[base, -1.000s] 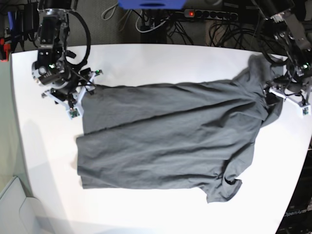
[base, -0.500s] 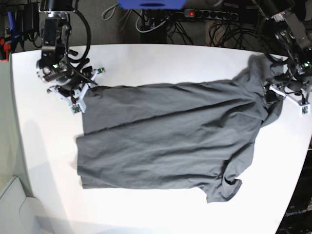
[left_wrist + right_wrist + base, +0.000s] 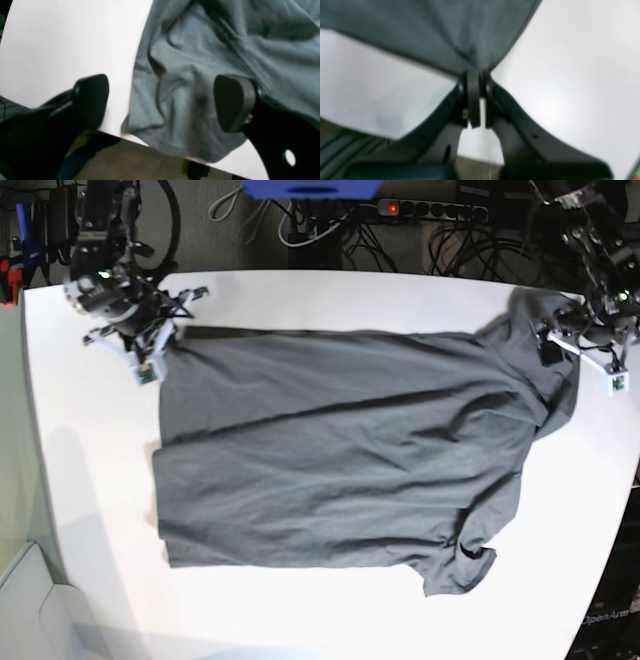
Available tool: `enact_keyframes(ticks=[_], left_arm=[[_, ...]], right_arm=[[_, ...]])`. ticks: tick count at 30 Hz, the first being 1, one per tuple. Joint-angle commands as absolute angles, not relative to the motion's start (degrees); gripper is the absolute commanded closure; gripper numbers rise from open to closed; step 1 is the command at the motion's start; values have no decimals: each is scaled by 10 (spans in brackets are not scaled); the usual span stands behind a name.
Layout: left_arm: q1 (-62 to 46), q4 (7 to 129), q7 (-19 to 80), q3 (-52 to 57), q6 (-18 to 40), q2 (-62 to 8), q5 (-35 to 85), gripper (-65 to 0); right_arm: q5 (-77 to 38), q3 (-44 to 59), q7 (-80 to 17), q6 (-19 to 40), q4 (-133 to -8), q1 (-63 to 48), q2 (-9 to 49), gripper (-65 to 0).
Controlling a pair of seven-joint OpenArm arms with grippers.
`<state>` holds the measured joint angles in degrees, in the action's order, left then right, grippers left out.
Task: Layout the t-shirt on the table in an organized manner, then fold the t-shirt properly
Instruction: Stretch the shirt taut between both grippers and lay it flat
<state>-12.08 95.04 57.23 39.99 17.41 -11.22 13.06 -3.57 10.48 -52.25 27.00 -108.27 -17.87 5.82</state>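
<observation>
The dark grey t-shirt (image 3: 340,460) lies spread across the white table (image 3: 90,510), with its hem at the left of the base view and a sleeve at the near right. My right gripper (image 3: 172,338) is shut on the shirt's far-left corner. In the right wrist view the gripper (image 3: 477,75) pinches a peak of cloth (image 3: 445,30) that pulls taut from its tips. My left gripper (image 3: 580,350) hangs open over the bunched far-right sleeve. In its wrist view the gripper (image 3: 162,100) has both pads (image 3: 235,102) wide apart above wrinkled cloth (image 3: 200,37), which overhangs the table's edge.
A power strip (image 3: 430,210) with a red light, cables and a blue object (image 3: 310,188) lie behind the table's far edge. The table's right edge (image 3: 625,480) runs close to the left gripper. Floor shows below the table edge (image 3: 112,132) in the left wrist view.
The right gripper closed on the shirt's far-left corner and pulled it toward the far left, stretching the far edge straighter. The left gripper shifted slightly toward the far side and stayed open.
</observation>
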Motion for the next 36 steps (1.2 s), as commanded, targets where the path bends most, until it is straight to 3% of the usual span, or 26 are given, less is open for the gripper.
enact_keyframes(ticks=[1,9,21,26,31,36], left_arm=[[-122,961,566,403,175,-120,131,-650],[-122,956,567,403,174,-123,131,-650],[-119,956,571,399,175,-124,135,-650],[-117,954,589,402,175,-141,231,-650],[-83,862,636,401,175,-182,332,-650],[-48,756,634,402,169,-201,342,-650]], right_arm=[[-33,123,-516,267,-1106,-182,65,0],[-34,227,-518,267,-1140,-195,64,0],[-34,274,-520,267,-1139,-207,61,0],[-36,274,-520,267,-1139,-214,60,0],[-33,274,-520,267,-1139,-214,46,0],[-33,273,-520,267,-1139,-215,43,0]])
